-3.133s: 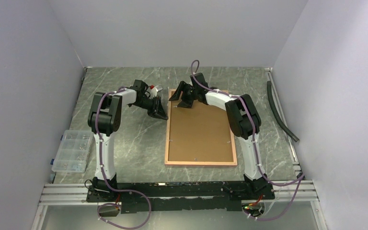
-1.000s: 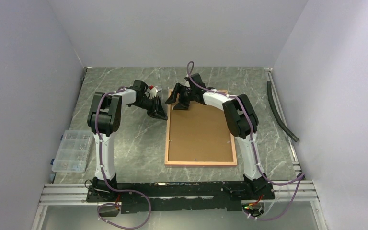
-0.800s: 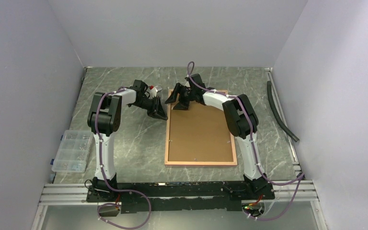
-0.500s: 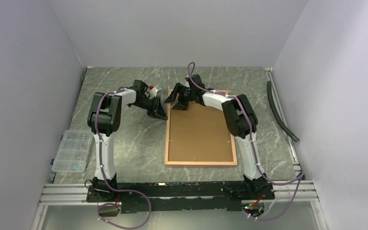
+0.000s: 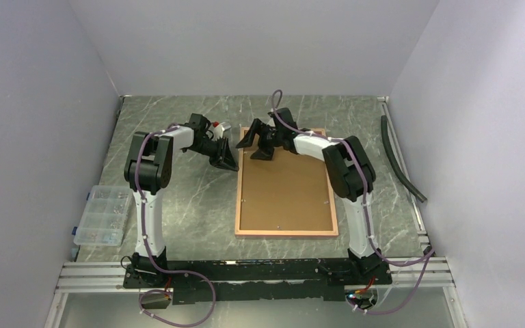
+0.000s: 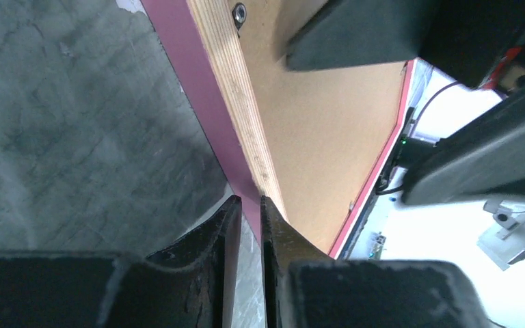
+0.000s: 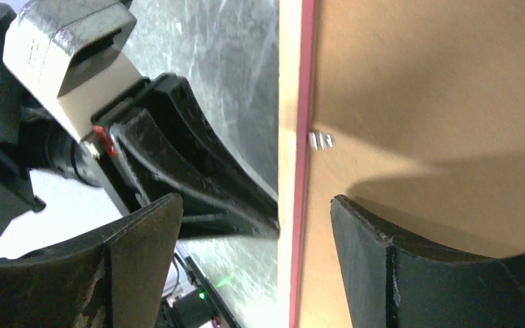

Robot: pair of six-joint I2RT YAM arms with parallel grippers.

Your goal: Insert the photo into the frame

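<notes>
The frame (image 5: 238,198) lies face down on the table, with its light wood back and the brown backing board (image 5: 287,191) up. My left gripper (image 5: 230,162) is at the frame's left edge near the far corner. In the left wrist view it (image 6: 249,205) is shut on the frame's pink and wood edge (image 6: 225,89). My right gripper (image 5: 254,142) is open above the far left corner. In the right wrist view its jaws (image 7: 256,199) straddle the frame's edge (image 7: 290,82) without touching it, above the backing board (image 7: 424,82). The photo is hidden.
A clear compartment box (image 5: 101,215) sits at the table's left edge. A black hose (image 5: 400,160) lies along the right side. A small metal clip (image 7: 320,141) sits on the board by the frame's edge. Grey walls close in three sides.
My right gripper moved left toward the frame's far left corner, then shifted slightly back right. The left arm and the frame have not moved.
</notes>
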